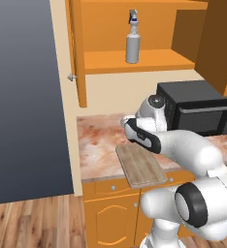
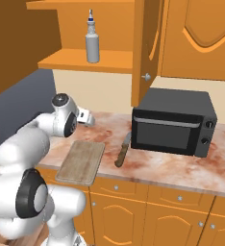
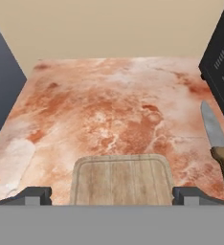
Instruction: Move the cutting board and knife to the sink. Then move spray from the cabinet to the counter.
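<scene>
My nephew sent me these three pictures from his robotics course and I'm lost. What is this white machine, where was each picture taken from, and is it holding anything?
It is a white robot arm in a computer-rendered kitchen. Two pictures come from cameras behind the arm, on its left and right. The third looks along its claw, whose dark tips stand wide open, holding nothing. On the marbled counter lie a wooden cutting board, a knife beside it, and a black microwave. Above, a spray bottle stands on the shelf of the open orange cabinet.

cutting board (image 3: pixel 122 181) and knife (image 3: pixel 218 147) handle — near ends cut off
</scene>
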### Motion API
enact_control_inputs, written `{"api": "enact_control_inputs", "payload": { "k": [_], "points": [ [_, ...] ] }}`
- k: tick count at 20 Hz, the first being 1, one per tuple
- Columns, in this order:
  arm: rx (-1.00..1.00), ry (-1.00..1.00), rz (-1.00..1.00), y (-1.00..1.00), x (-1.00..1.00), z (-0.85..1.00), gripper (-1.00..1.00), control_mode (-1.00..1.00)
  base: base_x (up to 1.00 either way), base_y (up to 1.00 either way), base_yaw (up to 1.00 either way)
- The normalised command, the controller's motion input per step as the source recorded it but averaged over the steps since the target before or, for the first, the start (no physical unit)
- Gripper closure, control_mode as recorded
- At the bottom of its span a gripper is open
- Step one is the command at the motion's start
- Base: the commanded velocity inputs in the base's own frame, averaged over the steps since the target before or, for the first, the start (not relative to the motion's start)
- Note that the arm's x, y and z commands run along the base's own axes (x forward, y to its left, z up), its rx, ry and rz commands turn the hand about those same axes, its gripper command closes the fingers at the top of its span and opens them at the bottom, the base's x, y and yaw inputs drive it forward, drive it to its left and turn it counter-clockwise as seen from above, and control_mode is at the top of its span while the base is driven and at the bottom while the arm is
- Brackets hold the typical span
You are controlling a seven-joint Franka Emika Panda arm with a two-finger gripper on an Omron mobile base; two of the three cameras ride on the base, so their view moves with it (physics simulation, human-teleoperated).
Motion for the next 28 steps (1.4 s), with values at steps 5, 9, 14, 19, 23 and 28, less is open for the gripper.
{"api": "enact_control_inputs", "payload": {
  "k": [5,9,14,19,23,28],
  "points": [
    [0.0,0.03,0.0,0.0,-0.48,0.09,-1.0,-1.0,0.0,0.0,0.0],
    [0.0,0.0,0.0,0.02,-0.5,0.0,-1.0,-1.0,0.0,0.0,0.0],
    [0.0,0.0,0.0,0.03,-0.43,0.0,-1.0,-1.0,0.0,0.0,0.0],
    [0.0,0.0,0.03,0.05,-0.39,0.0,-1.0,-1.0,0.0,0.0,0.0],
    [0.0,0.0,0.05,0.14,-0.34,0.0,-1.0,-1.0,0.0,0.0,0.0],
    [-0.05,0.0,0.09,0.17,-0.34,0.0,-1.0,-1.0,0.0,0.0,0.0]
  ]
}}
